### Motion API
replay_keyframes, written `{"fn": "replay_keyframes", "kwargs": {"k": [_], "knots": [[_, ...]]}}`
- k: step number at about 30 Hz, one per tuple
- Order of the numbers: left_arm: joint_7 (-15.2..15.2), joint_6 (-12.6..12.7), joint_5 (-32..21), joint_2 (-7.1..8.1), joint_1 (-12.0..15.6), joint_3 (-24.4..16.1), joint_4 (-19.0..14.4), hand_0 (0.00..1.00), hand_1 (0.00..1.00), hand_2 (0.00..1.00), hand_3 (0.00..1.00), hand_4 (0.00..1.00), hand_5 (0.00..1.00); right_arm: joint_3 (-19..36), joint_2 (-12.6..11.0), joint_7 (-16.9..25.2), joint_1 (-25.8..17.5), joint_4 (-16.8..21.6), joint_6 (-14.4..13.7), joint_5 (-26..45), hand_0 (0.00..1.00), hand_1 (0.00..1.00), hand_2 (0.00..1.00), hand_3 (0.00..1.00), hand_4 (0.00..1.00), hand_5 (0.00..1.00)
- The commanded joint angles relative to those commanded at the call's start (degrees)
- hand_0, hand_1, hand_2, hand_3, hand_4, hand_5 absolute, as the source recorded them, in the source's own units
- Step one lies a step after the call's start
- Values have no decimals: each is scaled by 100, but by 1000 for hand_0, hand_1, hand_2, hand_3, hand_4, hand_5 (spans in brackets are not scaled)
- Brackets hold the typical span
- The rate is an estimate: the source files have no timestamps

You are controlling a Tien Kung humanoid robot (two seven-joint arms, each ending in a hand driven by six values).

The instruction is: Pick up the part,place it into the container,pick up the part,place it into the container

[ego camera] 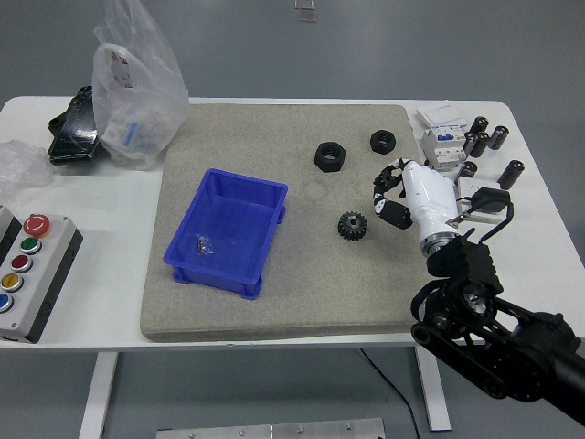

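A blue container (pixel 228 230) sits on the grey mat (pixel 283 302), left of centre, with a small metal part (pixel 204 245) inside. A black gear (pixel 352 225) lies on the mat to its right. Two black hex nuts, a larger one (pixel 330 156) and a smaller one (pixel 383 141), lie further back. My right hand (pixel 388 194), white with black fingertips, is over the mat's right edge, just right of the gear and apart from it. Its fingers are curled in and hold nothing. The left arm is out of view.
A clear plastic bag (pixel 137 87) and a black object (pixel 73 126) stand at the back left. A button box (pixel 27 274) is at the front left. Breakers (pixel 442 137), black cylinders (pixel 484 137) and a black adapter (pixel 489 198) crowd the right side.
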Motion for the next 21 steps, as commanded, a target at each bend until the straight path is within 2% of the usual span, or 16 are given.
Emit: {"fn": "replay_keyframes", "kwargs": {"k": [1,2,5,6,7,8,13,14,16,19,20,21], "knots": [[11,1,14,-1,-2,-14,0,625,505,491,612,698,259,-137,42,141,134,-2,-126,234,217,450,402,472,435,41],[17,2,20,-2,-5,-19,0,625,505,491,612,698,260,-259,82,287,247,-12,-233,440,267,458,411,475,456,37],[27,-1,19,-9,-17,-18,0,625,505,491,612,698,260,-704,214,878,626,-66,-534,1162,267,458,411,475,456,37],[29,-2,16,-15,-20,-17,0,625,505,491,612,698,260,-864,252,1065,761,-82,-556,1386,267,458,411,475,456,37],[31,-3,13,-18,-21,-15,0,625,505,491,612,698,260,-970,270,1195,843,-92,-548,1558,267,458,411,475,456,37],[35,-2,11,-21,-21,-14,0,625,505,491,613,699,260,-1115,289,1369,945,-106,-524,1799,383,504,462,509,524,2],[74,10,57,-25,-8,-67,0,625,505,491,613,699,260,-1706,360,2028,1266,-194,-479,2833,383,504,462,509,524,2],[82,12,70,-26,-7,-80,0,626,506,491,613,699,260,-1785,377,2132,1307,-222,-482,3014,457,570,536,541,564,2],[96,15,96,-28,-8,-106,0,626,506,491,613,699,260,-1924,413,2351,1380,-288,-456,3397,457,570,536,541,564,2],[101,13,109,-30,-22,-115,0,626,506,491,613,699,260,-2084,453,2574,1452,-383,-266,3983,457,570,536,541,564,2],[100,12,110,-31,-27,-114,0,626,507,491,613,699,259,-2115,460,2599,1461,-400,-200,4139,611,671,649,653,538,2],[99,11,110,-31,-30,-112,0,626,507,491,613,699,259,-2140,467,2612,1467,-413,-134,4277,611,671,649,653,538,2]]}}
